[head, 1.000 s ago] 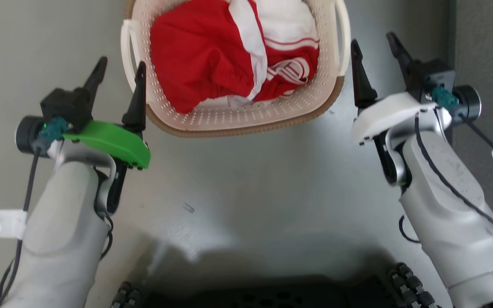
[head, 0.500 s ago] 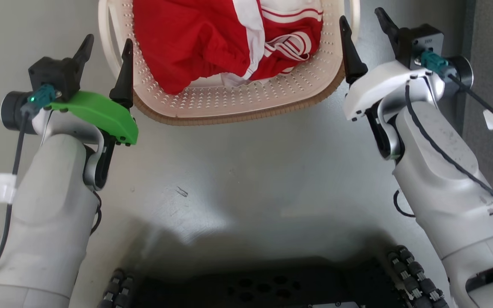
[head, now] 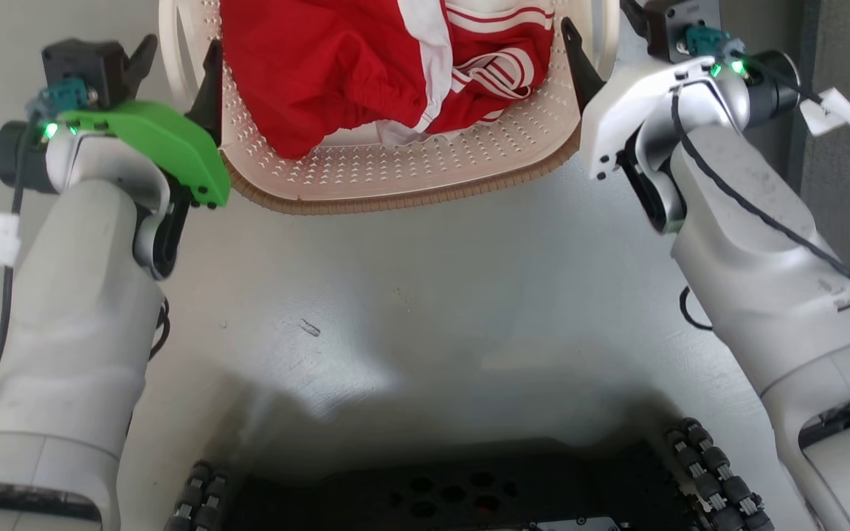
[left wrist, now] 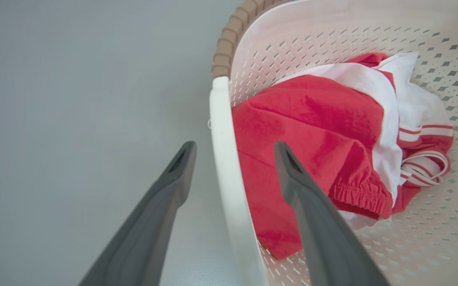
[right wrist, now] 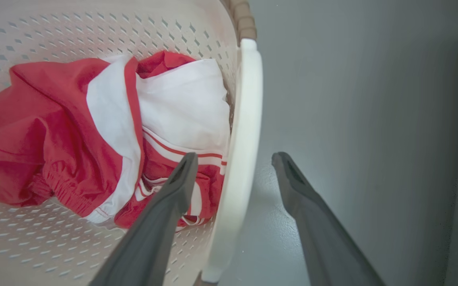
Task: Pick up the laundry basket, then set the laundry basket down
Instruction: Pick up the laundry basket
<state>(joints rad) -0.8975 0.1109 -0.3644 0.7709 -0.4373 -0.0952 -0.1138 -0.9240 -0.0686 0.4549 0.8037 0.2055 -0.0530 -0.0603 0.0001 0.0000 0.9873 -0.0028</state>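
Your right gripper (right wrist: 233, 157) has its jaws spread wide, straddling the white loop handle (right wrist: 245, 119) of the laundry basket (right wrist: 54, 246). You see the inner jaw inside the basket, above a crumpled red and white garment (right wrist: 54, 131) that lies against the perforated cream wall. The outer jaw hangs outside, over the plain grey floor (right wrist: 352, 99). A gap shows between each jaw and the handle. At the top, the brown woven-look rim (right wrist: 245, 20) meets the handle's upper end.

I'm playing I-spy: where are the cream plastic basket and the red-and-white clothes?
cream perforated plastic laundry basket (head: 395, 173), head view, near inner wall.
red-and-white clothes (left wrist: 312, 115), left wrist view, red cloth.
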